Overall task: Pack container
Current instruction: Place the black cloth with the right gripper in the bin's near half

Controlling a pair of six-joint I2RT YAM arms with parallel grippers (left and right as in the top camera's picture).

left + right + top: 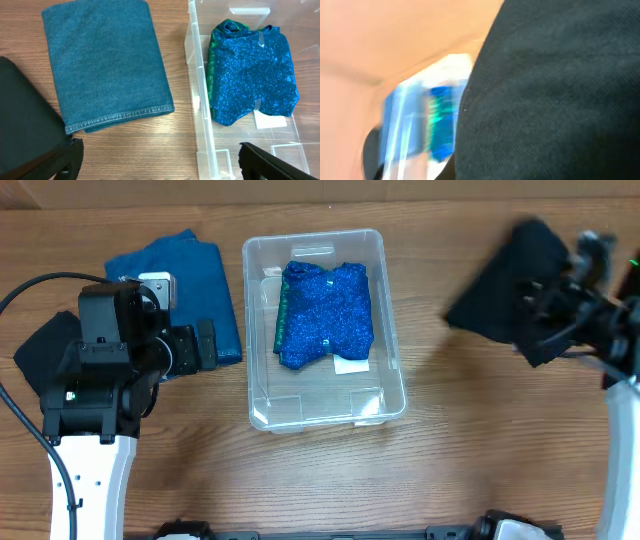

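The clear container [262,395] stands mid-table with a glittery blue cloth [325,315] lying in its far half and a white label [350,365] showing on its base. My left gripper [207,345] is open and empty, low over the wood just left of the container's rim [200,100], near a folded teal cloth [105,65]. My right gripper [545,300] is raised at the far right, shut on a black cloth [505,285] that hangs from it. That black cloth [550,90] covers about the right half of the right wrist view and hides the fingers.
A second black cloth [40,355] lies at the far left, partly under my left arm, and also shows in the left wrist view [25,125]. The teal cloth [195,280] lies between it and the container. The right wrist view is motion-blurred.
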